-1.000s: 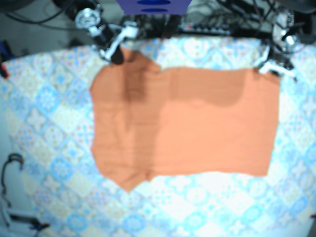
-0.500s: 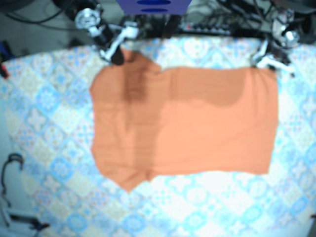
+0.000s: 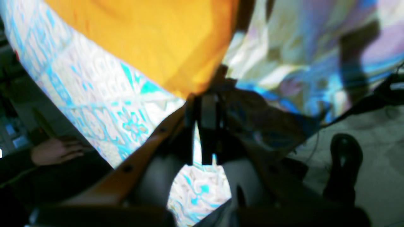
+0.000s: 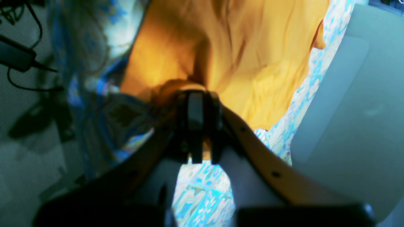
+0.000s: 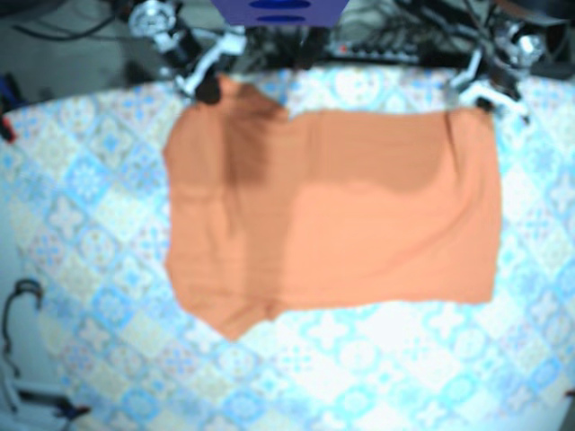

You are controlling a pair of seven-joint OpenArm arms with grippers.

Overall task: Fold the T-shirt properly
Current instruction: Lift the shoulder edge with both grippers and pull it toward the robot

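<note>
Two grippers (image 3: 205, 94) (image 4: 195, 92), apparently clamped shut, hold T-shirt (image 5: 341, 215) corners

T-shirt (image 5: 332, 215): orange, plain. Lies spread flat on patterned tablecloth (image 5: 90, 224), roughly rectangular; shadow along top edge; pointed flap at lower left.
</note>
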